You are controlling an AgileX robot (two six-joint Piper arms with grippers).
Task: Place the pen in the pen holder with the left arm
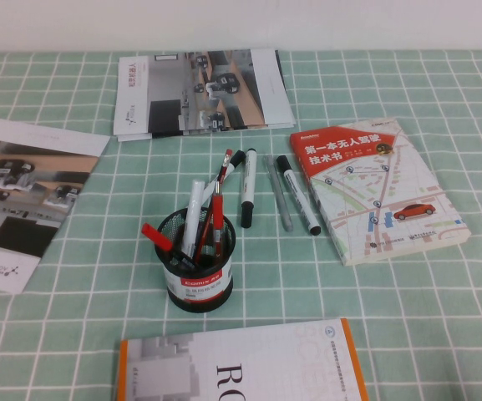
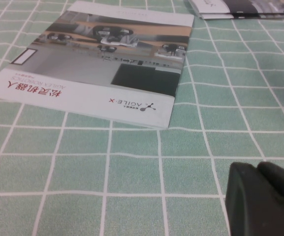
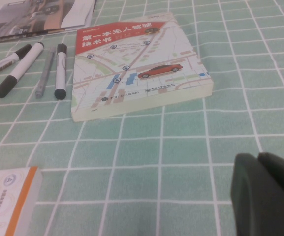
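With the slim all-red pen (image 1: 216,219) already upright in the black wire-mesh pen holder (image 1: 197,266), our empty left gripper (image 2: 264,196) and right gripper (image 3: 267,191) rest shut and well apart over the checked cloth, so a careless move could topple the crowded cup.

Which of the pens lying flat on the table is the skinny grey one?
The grey pen lying between the two white markers with black caps, beside the red-covered book. It is thinner and has no cap.
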